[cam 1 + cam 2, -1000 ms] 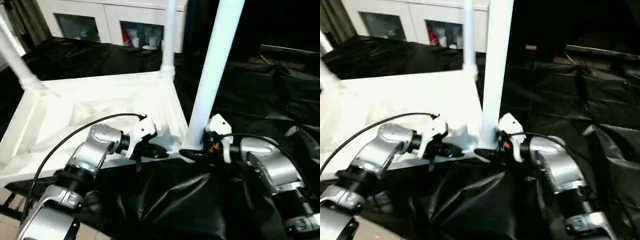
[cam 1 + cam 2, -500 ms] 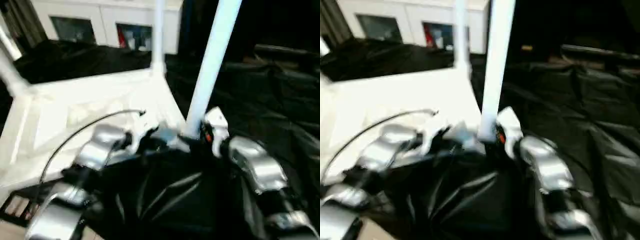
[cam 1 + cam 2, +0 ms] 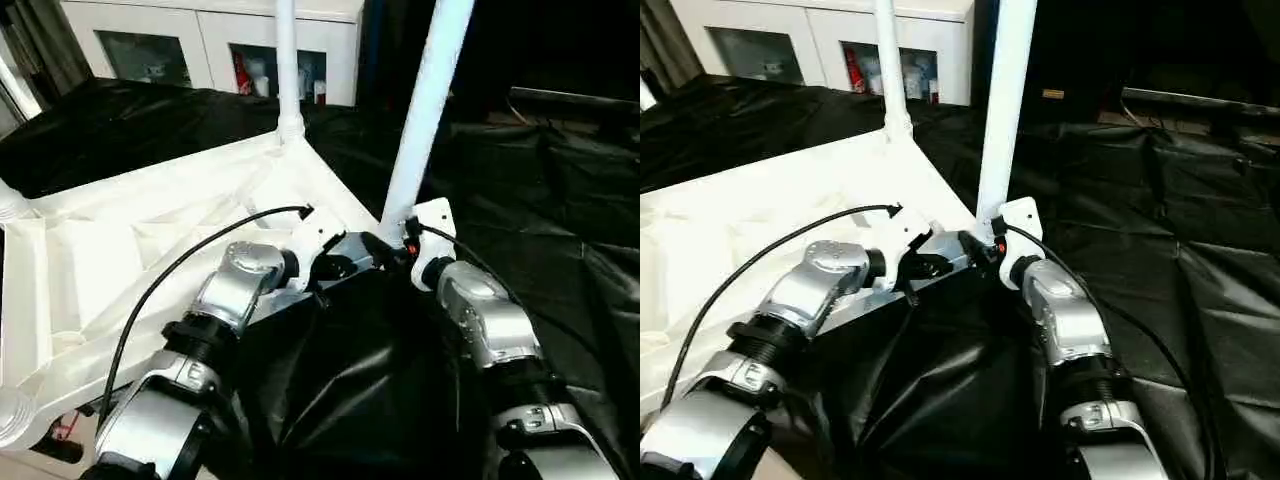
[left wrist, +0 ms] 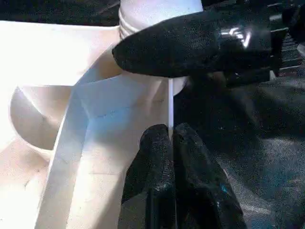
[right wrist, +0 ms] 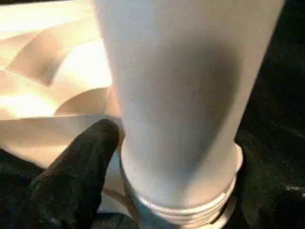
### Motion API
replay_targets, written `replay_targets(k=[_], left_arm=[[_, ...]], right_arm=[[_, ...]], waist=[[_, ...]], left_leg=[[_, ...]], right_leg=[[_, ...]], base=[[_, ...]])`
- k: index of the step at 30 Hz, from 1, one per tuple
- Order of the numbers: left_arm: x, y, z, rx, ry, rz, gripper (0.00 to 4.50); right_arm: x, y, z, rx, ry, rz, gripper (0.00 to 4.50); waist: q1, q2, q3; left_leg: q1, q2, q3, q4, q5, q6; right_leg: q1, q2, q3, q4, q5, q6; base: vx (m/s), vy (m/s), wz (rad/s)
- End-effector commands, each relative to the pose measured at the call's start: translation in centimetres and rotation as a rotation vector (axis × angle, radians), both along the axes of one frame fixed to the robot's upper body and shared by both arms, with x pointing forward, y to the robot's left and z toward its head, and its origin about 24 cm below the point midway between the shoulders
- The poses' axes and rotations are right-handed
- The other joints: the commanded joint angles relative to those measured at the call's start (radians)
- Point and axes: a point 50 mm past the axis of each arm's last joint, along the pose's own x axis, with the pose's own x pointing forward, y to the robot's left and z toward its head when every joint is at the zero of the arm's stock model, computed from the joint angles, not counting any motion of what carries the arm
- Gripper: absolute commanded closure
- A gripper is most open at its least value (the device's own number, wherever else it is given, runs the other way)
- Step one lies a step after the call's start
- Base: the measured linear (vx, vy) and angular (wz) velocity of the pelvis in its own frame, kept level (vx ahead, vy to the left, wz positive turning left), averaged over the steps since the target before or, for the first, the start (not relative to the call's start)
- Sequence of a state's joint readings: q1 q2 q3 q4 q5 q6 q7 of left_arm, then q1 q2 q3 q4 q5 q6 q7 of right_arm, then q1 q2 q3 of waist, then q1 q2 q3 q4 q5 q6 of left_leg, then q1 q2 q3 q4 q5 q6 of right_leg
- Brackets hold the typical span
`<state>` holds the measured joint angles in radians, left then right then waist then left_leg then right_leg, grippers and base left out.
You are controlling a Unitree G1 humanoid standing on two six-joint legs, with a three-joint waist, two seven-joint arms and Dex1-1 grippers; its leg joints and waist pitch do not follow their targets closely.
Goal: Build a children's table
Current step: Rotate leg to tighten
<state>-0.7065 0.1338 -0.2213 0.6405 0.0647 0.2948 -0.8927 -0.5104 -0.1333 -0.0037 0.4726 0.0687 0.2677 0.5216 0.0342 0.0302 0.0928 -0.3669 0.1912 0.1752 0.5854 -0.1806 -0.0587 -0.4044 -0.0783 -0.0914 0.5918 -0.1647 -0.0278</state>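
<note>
The upturned white plastic table top (image 3: 130, 250) lies on the black plastic sheet (image 3: 560, 230), left of centre. A white tube leg (image 3: 425, 110) stands in its near right corner, another leg (image 3: 286, 70) in its far right corner. White cabinets (image 3: 210, 45) stand behind.

Left gripper (image 4: 170, 143) pinched shut at the table top's (image 4: 57, 62) thin rim.
Another black finger (image 4: 190, 43) apparently pressed against the leg (image 4: 157, 7) base above.

Harsh overhead glare on the white table top (image 3: 120, 250), deep gloom over black sheeting (image 3: 560, 200), wrist close-ups soft.
</note>
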Motion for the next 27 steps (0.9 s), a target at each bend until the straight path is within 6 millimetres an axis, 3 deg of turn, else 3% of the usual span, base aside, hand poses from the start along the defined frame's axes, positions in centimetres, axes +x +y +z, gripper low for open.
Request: replay_targets(k=[1, 5, 12, 14, 15, 21, 27], left_arm=[[-1.1, -2.3, 1.5, -0.104, -0.056, -0.194, 4.5], [-1.9, -1.2, 1.5, -0.099, -0.034, -0.309, 4.5], [-2.9, 0.6, 1.3, -0.055, 0.041, -0.442, 4.5], [-2.9, 0.8, 1.3, -0.051, 0.045, -0.447, 4.5], [-2.9, 0.8, 1.3, -0.051, 0.045, -0.447, 4.5], [-3.0, 1.2, 1.2, -0.043, 0.056, -0.454, 4.5], [-2.4, 0.3, 1.1, -0.056, 0.038, -0.373, 4.5]], right_arm=[[-1.6, 3.3, 0.1, 0.029, 0.015, 0.32, 0.69], [-2.8, 1.8, 0.9, 0.01, 0.018, 0.514, 0.69], [-4.1, 0.1, 1.5, -0.028, 0.032, 0.68, 0.84], [-4.2, -0.1, 1.6, -0.024, 0.039, 0.694, 0.84], [-4.2, -0.1, 1.6, -0.024, 0.039, 0.694, 1.11], [-4.8, 0.3, 1.5, -0.005, 0.059, 0.743, 1.56], [-4.9, 1.6, 0.3, 0.033, 0.086, 0.645, 1.72]], waist=[[0.004, -0.01, -0.07], [0.008, -0.011, -0.07], [0.021, -0.008, -0.067], [0.027, -0.006, -0.067], [0.028, -0.007, -0.067], [0.031, -0.007, -0.072], [0.029, -0.01, -0.068]], left_leg=[[0.0, 0.035, -0.011, -0.067, -0.183, 0.084], [0.001, 0.038, -0.009, -0.065, -0.17, 0.109], [0.007, 0.044, -0.009, -0.069, -0.209, 0.087], [0.011, 0.046, -0.008, -0.069, -0.21, 0.081], [0.009, 0.045, -0.008, -0.069, -0.207, 0.078], [0.005, 0.044, -0.009, -0.066, -0.168, 0.085], [0.006, 0.042, -0.011, -0.07, -0.201, 0.064]], right_leg=[[0.059, -0.073, 0.056, -0.078, -0.262, -0.208], [0.06, -0.072, 0.056, -0.075, -0.23, -0.226], [0.052, -0.073, 0.056, -0.079, -0.3, -0.215], [0.049, -0.073, 0.058, -0.079, -0.292, -0.222], [0.049, -0.073, 0.058, -0.078, -0.286, -0.225], [0.054, -0.074, 0.057, -0.07, -0.23, -0.236], [0.052, -0.075, 0.056, -0.078, -0.304, -0.214]], base=[[0.0, 0.0, 0.0], [0.0, 0.0, 0.0], [0.0, 0.0, 0.0], [0.0, 0.0, 0.0], [0.0, 0.0, 0.0], [0.0, 0.0, 0.0], [0.0, 0.0, 0.0]])
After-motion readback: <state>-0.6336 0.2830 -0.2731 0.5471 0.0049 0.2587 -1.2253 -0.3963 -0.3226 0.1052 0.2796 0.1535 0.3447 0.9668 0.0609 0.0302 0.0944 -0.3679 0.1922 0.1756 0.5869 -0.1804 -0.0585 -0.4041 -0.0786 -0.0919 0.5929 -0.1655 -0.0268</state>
